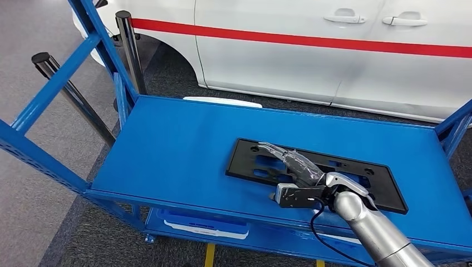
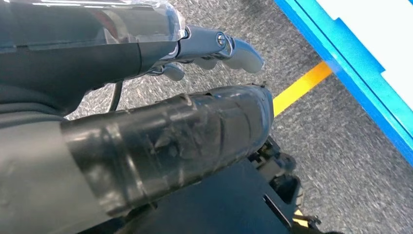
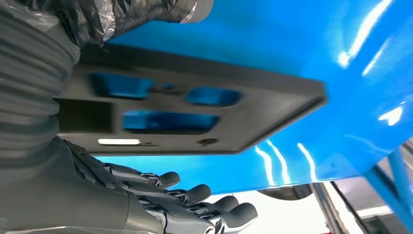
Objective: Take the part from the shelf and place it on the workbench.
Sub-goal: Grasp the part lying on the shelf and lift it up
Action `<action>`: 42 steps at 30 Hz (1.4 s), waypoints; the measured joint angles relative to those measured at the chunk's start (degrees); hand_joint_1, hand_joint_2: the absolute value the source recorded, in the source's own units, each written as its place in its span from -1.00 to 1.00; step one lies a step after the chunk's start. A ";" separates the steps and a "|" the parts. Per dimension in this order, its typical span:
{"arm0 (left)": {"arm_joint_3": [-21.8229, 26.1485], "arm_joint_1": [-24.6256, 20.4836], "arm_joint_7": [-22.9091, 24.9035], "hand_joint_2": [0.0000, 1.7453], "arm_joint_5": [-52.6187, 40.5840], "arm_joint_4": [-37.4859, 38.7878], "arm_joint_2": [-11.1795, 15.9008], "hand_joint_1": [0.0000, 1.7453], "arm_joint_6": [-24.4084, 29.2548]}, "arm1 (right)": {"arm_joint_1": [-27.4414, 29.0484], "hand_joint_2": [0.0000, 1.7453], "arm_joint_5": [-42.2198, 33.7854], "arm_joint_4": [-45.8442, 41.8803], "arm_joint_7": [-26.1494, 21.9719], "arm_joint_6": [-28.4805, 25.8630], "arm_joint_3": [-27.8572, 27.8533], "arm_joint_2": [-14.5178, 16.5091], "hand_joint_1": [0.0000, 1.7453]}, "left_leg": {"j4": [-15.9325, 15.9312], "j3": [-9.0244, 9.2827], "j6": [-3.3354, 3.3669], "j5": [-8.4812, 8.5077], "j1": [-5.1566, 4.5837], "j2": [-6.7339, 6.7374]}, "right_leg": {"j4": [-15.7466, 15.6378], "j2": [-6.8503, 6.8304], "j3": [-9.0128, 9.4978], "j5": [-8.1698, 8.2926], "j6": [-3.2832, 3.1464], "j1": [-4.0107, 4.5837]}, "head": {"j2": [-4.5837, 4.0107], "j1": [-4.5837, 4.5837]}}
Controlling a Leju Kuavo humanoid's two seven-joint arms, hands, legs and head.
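Black slotted panel [image 1: 334, 169] laid flat on blue shelf [image 1: 178, 150]; right hand [image 1: 292, 161] extended above it, fingers apart, nothing held.

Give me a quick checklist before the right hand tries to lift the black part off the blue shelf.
1. Black part lies flat on the blue shelf: ok.
2. Right hand is over the part: ok. It reaches across the part's middle.
3. Hand has a hold on the part: not ok. In the right wrist view the fingers are spread off the part's edge and the thumb is at the opposite side, neither closed on it.
4. Shelf top around the part free of other things: ok.
5. Left hand out of the way: ok. It hangs over the grey floor.
6. Workbench location: cannot tell.
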 joint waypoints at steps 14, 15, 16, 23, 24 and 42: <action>-0.32 -0.08 0.00 -1.00 0.20 0.00 -0.14 -1.00 0.04 | -3.62 1.00 -1.13 2.97 1.64 3.17 5.30 -2.30 -1.00 | 0.31 0.03 -0.41 -0.26 -0.04 -0.09 | 0.32 0.23 -0.98 0.69 0.34 -0.42 | 0.00 -0.02; -0.32 -0.10 0.00 -1.00 0.26 0.00 -0.14 -1.00 0.07 | -4.03 1.00 -1.14 3.09 2.05 3.43 5.93 -2.71 -1.00 | 0.44 -0.01 -0.67 -0.43 0.03 -0.07 | 0.18 0.23 -0.96 0.79 0.03 -0.50 | 0.00 -0.01; -0.32 -0.11 -0.01 -1.00 0.34 0.00 -0.13 -1.00 0.09 | -4.55 1.00 -1.17 3.21 2.38 3.58 6.54 -3.15 -1.00 | 1.10 -0.29 -0.95 -1.00 0.08 -0.05 | 0.04 0.21 -0.91 0.89 -0.33 -0.58 | 0.00 -0.02; -0.38 0.02 -0.01 -1.00 0.63 0.00 -0.11 -1.00 0.12 | -6.47 1.00 -1.31 4.13 2.98 3.88 9.01 -5.00 -1.00 | 14.35 -6.35 -1.54 -5.79 0.32 -0.01 | -0.12 0.08 -0.75 0.99 -1.24 -0.40 | 0.00 -0.05; -0.39 -0.01 0.00 -1.00 0.64 0.00 -0.10 -1.00 0.12 | -6.53 1.00 -1.31 4.19 3.00 3.88 9.12 -5.08 -1.00 | 10.91 -4.76 -1.29 -3.70 0.30 -0.01 | -0.11 0.14 -0.68 0.97 -1.22 -0.37 | 0.00 -0.05; -0.78 -0.12 -0.02 -1.00 0.67 0.00 -0.16 -1.00 0.12 | -7.55 1.00 -1.32 4.67 3.08 3.88 10.21 -6.09 -1.00 | 0.11 0.52 0.47 -0.43 -0.11 -0.13 | 1.34 0.18 -1.41 0.83 0.78 -0.32 | 0.00 0.05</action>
